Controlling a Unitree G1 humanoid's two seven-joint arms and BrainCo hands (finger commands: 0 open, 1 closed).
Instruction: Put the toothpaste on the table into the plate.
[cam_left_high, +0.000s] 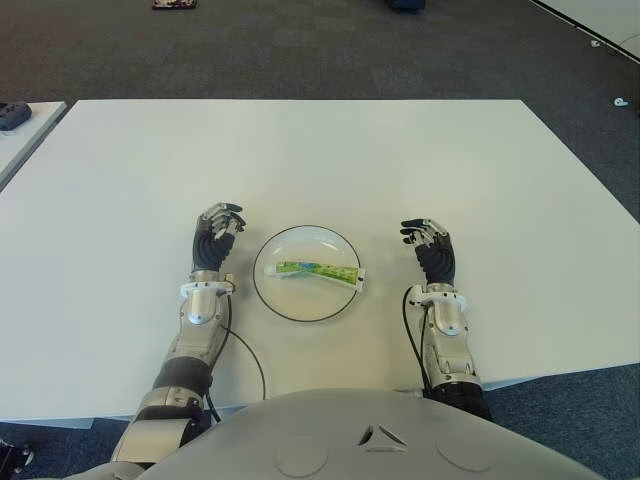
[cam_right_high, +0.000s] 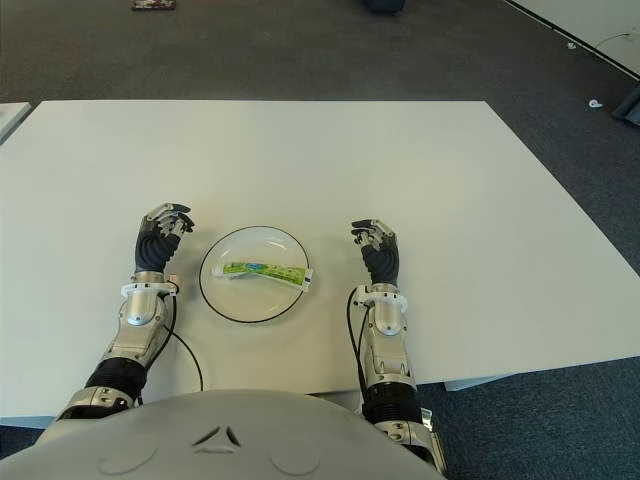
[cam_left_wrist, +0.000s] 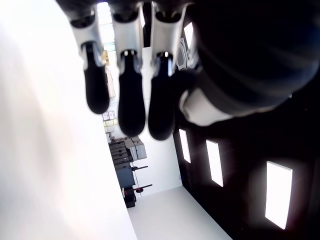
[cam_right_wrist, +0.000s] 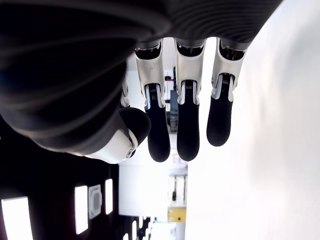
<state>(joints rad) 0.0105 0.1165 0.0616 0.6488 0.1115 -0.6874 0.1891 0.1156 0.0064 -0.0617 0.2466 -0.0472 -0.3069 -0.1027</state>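
white laminate covers the broad rectangular worktop, which carries one round white plate with a thin dark rim and one green-and-white toothpaste tube. the tube lies flat inside the plate, stretched across its middle, with its flat crimped end close to the rim on the robot's right.

two hands show, one on each side of the plate. the left hand is just beside the plate's left edge, and the right hand is near the plate's right edge, a little farther off than the left. the toothpaste tube lies between them, touching neither.

the left wrist view shows dark fingertips hanging loosely side by side with nothing between them and the thumb; the left hand is released and holds nothing. the right wrist view shows the same: black fingertips extended and relaxed, the thumb apart from them, nothing grasped.

dark grey carpet floor lies beyond the far edge of the worktop, and the corner of a second white table shows at the robot's far left.
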